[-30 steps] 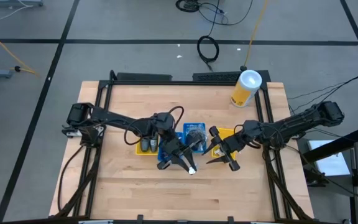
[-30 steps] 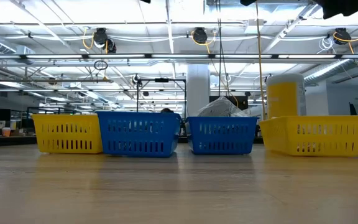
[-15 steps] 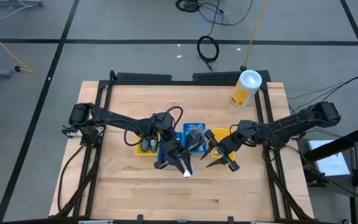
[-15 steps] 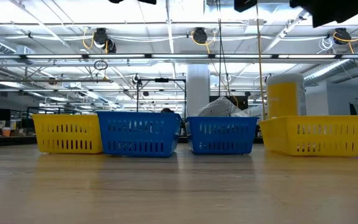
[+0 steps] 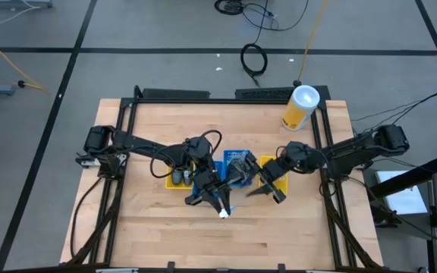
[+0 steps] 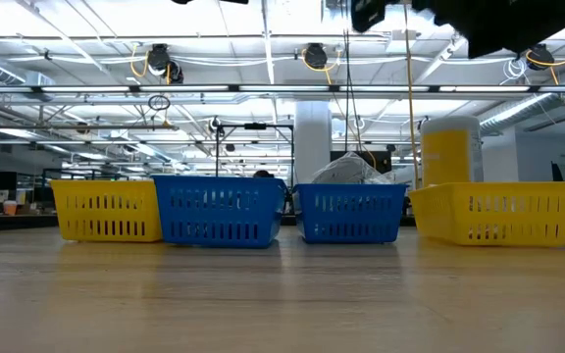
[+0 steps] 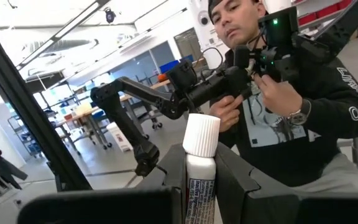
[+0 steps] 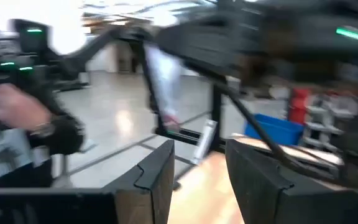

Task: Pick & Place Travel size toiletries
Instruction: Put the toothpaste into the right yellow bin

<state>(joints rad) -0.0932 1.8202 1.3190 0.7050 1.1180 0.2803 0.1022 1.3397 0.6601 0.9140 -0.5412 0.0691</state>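
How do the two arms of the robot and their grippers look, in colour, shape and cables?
Both arms are black and slender, built of jointed segments. The left arm carries a black cable looping above its wrist. The right arm has thin dark cables hanging near its base. Each ends in a two-finger gripper: left gripper, right gripper. The fingers are dark, flat, angular plates.

Wooden surface (image 5: 158, 235) has a yellow canister (image 5: 300, 107) with a white lid near its far right corner. Four bins sit in a row: yellow bin (image 6: 106, 209), blue bin (image 6: 219, 210), another blue bin (image 6: 351, 213), then another yellow bin (image 6: 493, 213). A person in a dark hoodie (image 7: 303, 118) sits beyond.
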